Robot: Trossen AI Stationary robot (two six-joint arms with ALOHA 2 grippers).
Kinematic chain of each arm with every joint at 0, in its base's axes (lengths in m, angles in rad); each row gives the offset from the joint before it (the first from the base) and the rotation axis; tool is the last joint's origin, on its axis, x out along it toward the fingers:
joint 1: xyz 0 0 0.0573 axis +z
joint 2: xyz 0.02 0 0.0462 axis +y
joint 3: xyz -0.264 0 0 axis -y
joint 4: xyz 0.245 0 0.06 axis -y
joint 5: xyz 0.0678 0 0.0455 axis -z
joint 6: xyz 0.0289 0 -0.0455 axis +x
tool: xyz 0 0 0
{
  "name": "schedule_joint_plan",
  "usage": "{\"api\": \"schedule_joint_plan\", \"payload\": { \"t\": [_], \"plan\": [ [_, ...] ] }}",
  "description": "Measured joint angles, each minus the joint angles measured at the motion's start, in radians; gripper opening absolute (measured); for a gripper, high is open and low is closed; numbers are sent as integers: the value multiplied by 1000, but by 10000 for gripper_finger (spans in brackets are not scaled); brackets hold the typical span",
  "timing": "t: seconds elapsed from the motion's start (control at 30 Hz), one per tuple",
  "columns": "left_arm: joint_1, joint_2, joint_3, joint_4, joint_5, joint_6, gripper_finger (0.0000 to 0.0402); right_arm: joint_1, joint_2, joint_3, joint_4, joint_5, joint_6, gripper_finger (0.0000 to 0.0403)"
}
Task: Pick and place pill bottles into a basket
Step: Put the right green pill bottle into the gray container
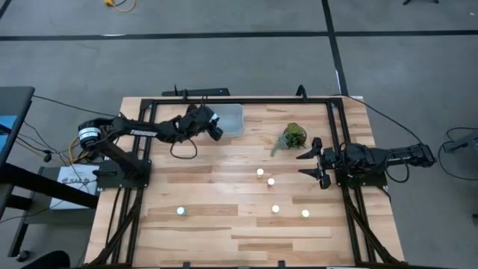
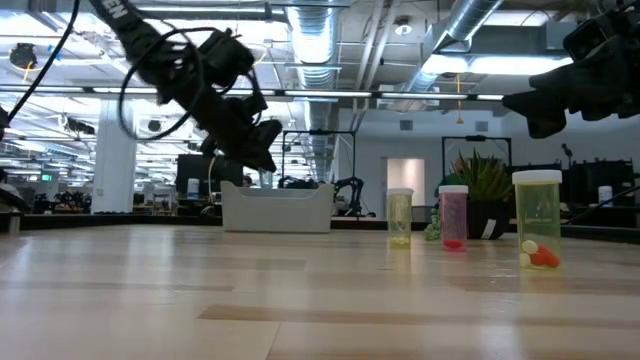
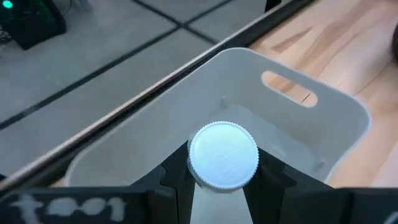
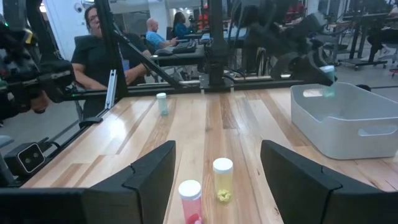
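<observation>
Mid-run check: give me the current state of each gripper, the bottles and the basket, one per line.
left gripper: shut on a pill bottle, held over the basket's edge.
right gripper: open, empty, waiting at the table's right side.
basket: upright; no bottle visible inside.
loose pill bottles: five standing upright on the table, caps on.
green sprig: lying beside the right gripper.

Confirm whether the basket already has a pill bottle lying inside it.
No, the basket looks bare inside; the left gripper holds a white-capped bottle above it.

Overhead looks straight down; low looks level; wrist views both catch the basket (image 3: 336, 118).
</observation>
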Motion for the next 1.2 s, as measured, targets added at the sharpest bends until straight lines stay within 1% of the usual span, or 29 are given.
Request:
{"api": "schedule_joint_plan", "payload": {
  "t": [0.07,0.17,0.3,0.5,0.6,0.73,1.03,1.2],
  "plan": [
    [-2,4,60,-82,-13,27,98,0,0,0,0,0,0,230],
    [3,18,124,-157,-21,67,98,0,0,0,0,0,0,230],
    [34,62,144,-206,-22,66,98,0,0,0,0,0,0,230],
    [106,123,144,-189,68,13,98,0,0,0,0,0,0,230],
    [143,126,144,-196,80,-23,98,0,0,0,0,0,0,230],
    [186,126,144,-202,142,-70,98,0,0,0,0,0,0,230],
    [188,127,137,-193,148,-136,98,0,0,0,0,0,0,230],
    [185,127,137,-191,147,-138,98,0,0,0,0,0,0,230]
  ]
}}
